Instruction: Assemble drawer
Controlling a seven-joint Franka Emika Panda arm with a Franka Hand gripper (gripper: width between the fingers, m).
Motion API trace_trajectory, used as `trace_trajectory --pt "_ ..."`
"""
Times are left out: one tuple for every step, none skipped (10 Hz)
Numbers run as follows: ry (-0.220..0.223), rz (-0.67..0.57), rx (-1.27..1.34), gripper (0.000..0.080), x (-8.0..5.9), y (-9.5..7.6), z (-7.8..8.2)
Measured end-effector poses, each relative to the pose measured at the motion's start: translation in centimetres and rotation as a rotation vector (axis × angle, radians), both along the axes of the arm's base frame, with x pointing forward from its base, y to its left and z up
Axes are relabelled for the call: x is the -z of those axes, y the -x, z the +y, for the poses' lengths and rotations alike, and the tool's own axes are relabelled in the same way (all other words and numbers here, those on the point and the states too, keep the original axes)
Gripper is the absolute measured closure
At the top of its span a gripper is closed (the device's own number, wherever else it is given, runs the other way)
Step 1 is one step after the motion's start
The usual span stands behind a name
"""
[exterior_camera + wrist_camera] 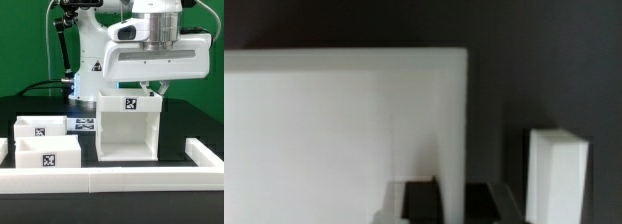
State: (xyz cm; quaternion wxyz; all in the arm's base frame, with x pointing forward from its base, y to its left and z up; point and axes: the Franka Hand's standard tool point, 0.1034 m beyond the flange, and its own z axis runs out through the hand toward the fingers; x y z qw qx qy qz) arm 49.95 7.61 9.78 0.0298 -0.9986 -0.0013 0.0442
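Note:
The drawer's large white casing (pixel 128 125) stands at the table's middle, open toward the front, with a square tag on top. Two shallow white trays lie to the exterior view's left, one (pixel 40 127) behind the other (pixel 45 155), each tagged. My gripper (pixel 150 88) hangs over the casing's top right edge. In the wrist view the casing (pixel 340 120) fills most of the frame. One thin wall edge runs between my two dark fingers (pixel 420 203). My gripper (pixel 452 203) looks shut on that wall.
The marker board (pixel 82 124) lies flat between the trays and the casing. A low white rail (pixel 110 180) edges the table's front and sides. A white bar (pixel 557 175) shows beside the casing in the wrist view. The robot base stands behind.

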Motion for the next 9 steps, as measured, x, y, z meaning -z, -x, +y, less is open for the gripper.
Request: trace_trajectory --pt "-0.001 -0.011 0.008 0.0762 0.0 -1.1 -0.2" --pt "-0.006 -0.023 0.019 0.0762 0.0 -2.1 -0.2" --pt "-0.014 -0.037 0.036 0.0762 0.0 -3.2 -0.3" --pt "-0.017 -0.043 0.042 0.0762 0.0 -4.4 -0.3" --pt "-0.02 -0.053 0.057 0.0762 0.0 -5.7 -0.1" --pt "-0.025 -0.069 0.063 0.0762 0.0 -7.3 0.2" --pt "-0.029 -0.082 0.063 0.0762 -0.1 -8.5 0.5" --pt "-0.03 -0.088 0.071 0.0762 -0.1 -9.0 0.6" --pt "-0.03 -0.09 0.077 0.0762 -0.2 -9.0 0.5"
